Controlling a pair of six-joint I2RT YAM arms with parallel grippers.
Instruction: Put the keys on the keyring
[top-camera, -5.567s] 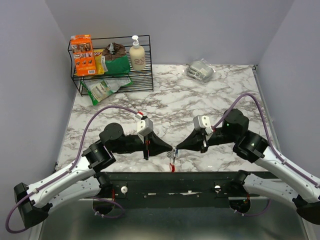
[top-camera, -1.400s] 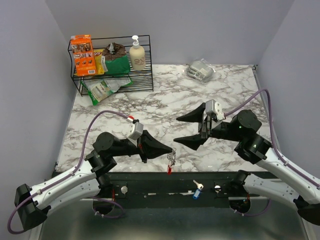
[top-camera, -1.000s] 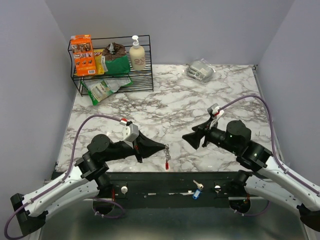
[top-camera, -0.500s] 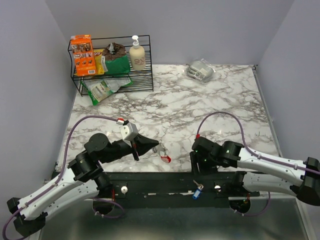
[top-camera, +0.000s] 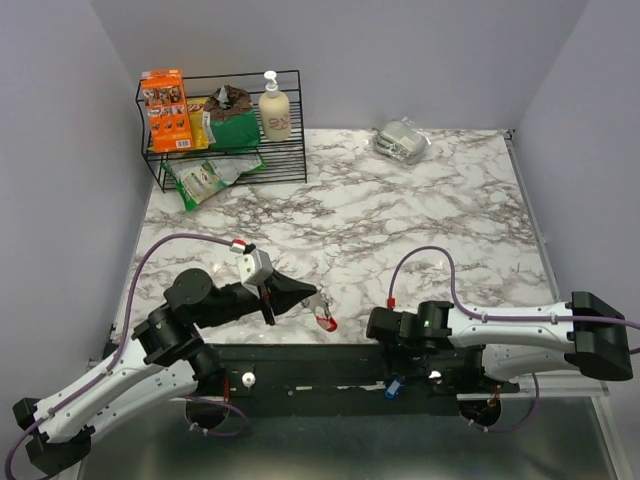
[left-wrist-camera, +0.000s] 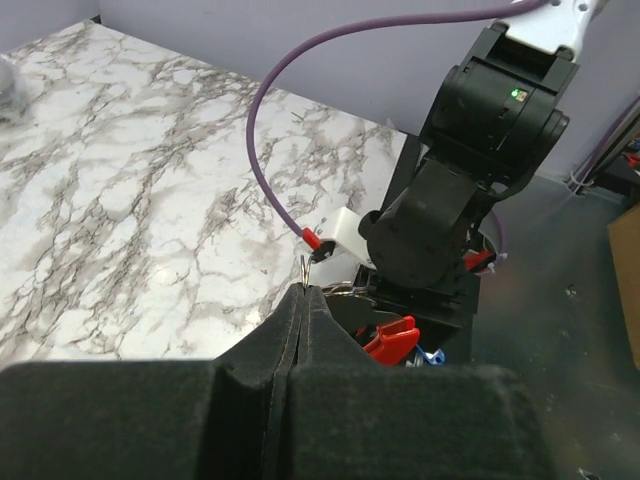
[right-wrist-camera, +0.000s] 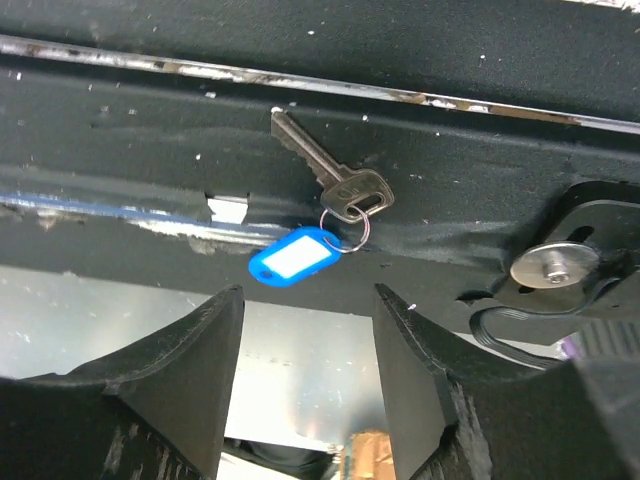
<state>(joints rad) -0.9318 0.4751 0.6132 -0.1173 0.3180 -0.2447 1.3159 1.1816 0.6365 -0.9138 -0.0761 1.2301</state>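
Left gripper (left-wrist-camera: 303, 292): fingers pressed flat together, pinching a thin wire ring of the keyring (top-camera: 322, 312) at their very tip. The red clip (left-wrist-camera: 391, 338) dangles below it, close to the near edge of the marble table (top-camera: 420, 210).

Right gripper (right-wrist-camera: 308, 296): fingers apart with nothing between them. The arm is bent down over the front of the table toward the black base rail (right-wrist-camera: 140, 120).

Silver key (right-wrist-camera: 325, 170): lies flat on that rail, off the table. A small split ring joins its head to a blue tag (right-wrist-camera: 294, 255). The tag sits just ahead of the gap between the right fingers, and the blade points away from them. I see only this one key.

Step in hand, as I read it: pick the key up off the rail, with threading to follow.

- A flat key on hard metal gives the fingertips little to get under. The tag looks thicker and is nearer, so it is probably the easier catch.
- Straddle it across its narrow width, set the tips down onto the rail, then close slowly so it does not skid.
- Held by the tag, the key would likely swing from its ring (awkward for lining up later). A grip on the key's head would give better control.
- Mind the bolt (right-wrist-camera: 553, 263) off to the right.
- The left arm would do best to hold the pinched ring steady and exposed.
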